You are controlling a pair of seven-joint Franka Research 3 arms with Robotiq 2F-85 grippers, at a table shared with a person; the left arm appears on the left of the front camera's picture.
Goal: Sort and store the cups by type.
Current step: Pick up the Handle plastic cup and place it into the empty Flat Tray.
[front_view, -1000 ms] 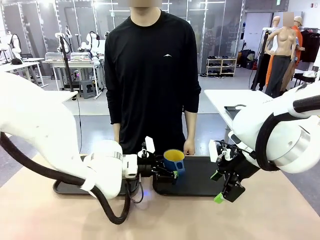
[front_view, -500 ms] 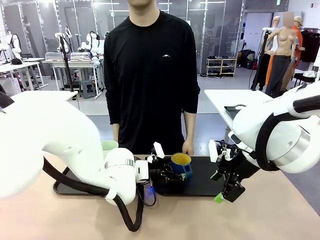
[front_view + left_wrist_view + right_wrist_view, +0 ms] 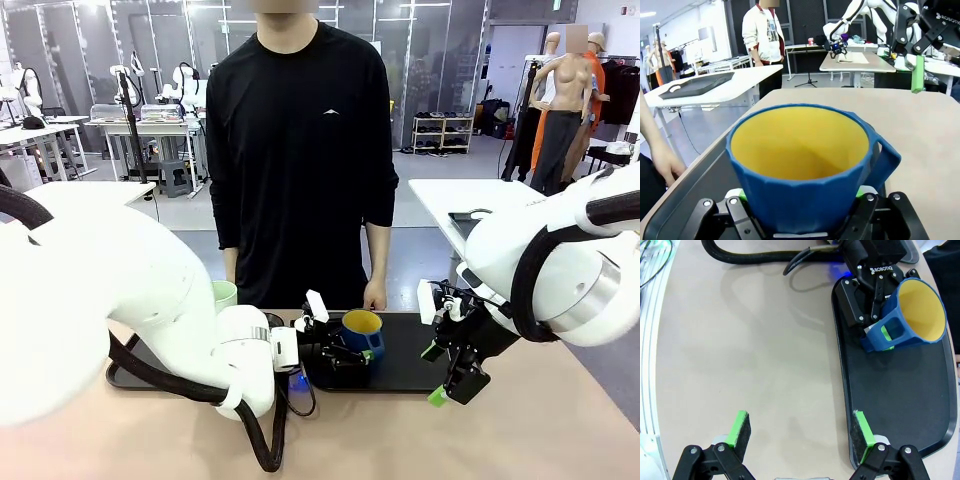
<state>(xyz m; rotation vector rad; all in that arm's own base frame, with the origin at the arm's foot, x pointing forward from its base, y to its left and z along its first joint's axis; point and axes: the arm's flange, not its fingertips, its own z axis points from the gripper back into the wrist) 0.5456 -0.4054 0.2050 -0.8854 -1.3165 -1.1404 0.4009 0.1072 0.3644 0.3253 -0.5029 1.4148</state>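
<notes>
Mug (image 3: pixel 362 333), dark blue with a yellow inside, sits clamped in the left gripper (image 3: pixel 348 350) over the black tray (image 3: pixel 410 365) in the middle of the table (image 3: pixel 400 440). In the left wrist view the mug (image 3: pixel 805 167) stands upright with its mouth open to the camera, its handle to picture right, and the green pads (image 3: pixel 742 194) press its lower wall from both sides. From the right wrist view the mug (image 3: pixel 907 317) is seen from above at the tray's (image 3: pixel 900 400) end nearest the left gripper (image 3: pixel 872 300), the handle turned toward the bare tabletop; whether its base touches the tray I cannot tell.

The tumbler (image 3: pixel 223 295), pale mint green, stands upright behind the left arm (image 3: pixel 120 300), mostly hidden by it, near a second dark tray (image 3: pixel 135 372) on the robot's left.

The right gripper (image 3: pixel 452 375) hangs over the tray's right end, tilted downward, holding nothing. In its own wrist view the fingers (image 3: pixel 741 427) are spread wide, one over the bare table (image 3: pixel 740 350) and the other over the tray's edge.

A person in a black top (image 3: pixel 300 150) stands at the far side, one hand (image 3: pixel 377 295) hanging by the tray's far edge; that hand (image 3: pixel 662 165) also shows at the left of the left wrist view.
</notes>
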